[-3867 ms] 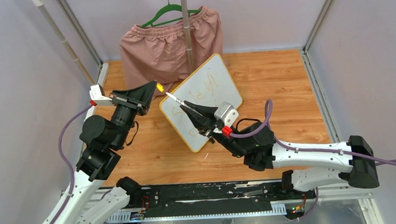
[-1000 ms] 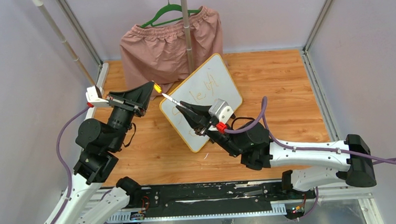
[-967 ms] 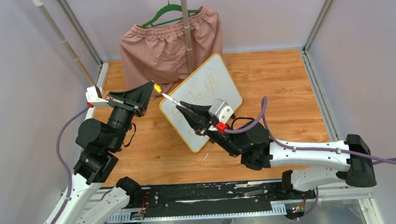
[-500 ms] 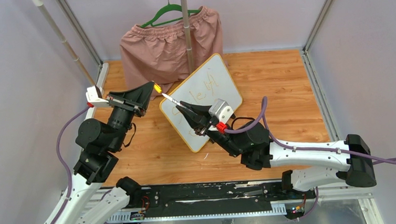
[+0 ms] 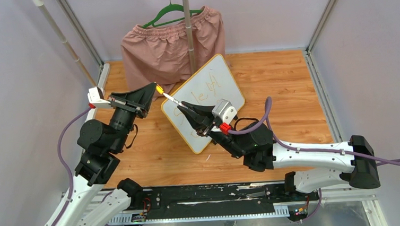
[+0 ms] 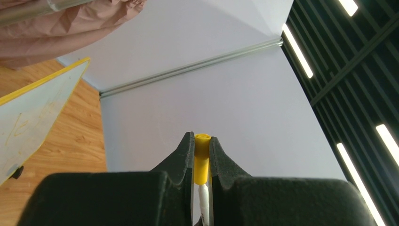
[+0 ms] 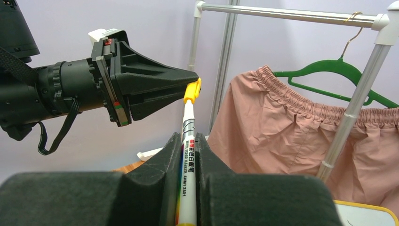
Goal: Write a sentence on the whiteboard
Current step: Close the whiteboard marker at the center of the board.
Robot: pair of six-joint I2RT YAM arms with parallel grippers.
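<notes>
Wooden desk (image 5: 286, 85) underneath it all, pink shorts (image 5: 166, 43) hanging on the rack at the back. The whiteboard (image 5: 222, 85) sits tilted just in front of them, near the middle of the desk, with its orange sentence (image 5: 203, 96) faint across the face. At the board's left corner the two arms meet. The right fingers (image 7: 171, 165) are clenched on the white marker (image 7: 187, 141), and the left fingers (image 6: 186, 155) pinch the yellow cap (image 6: 201, 155) on its tip, just past the board's edge.
</notes>
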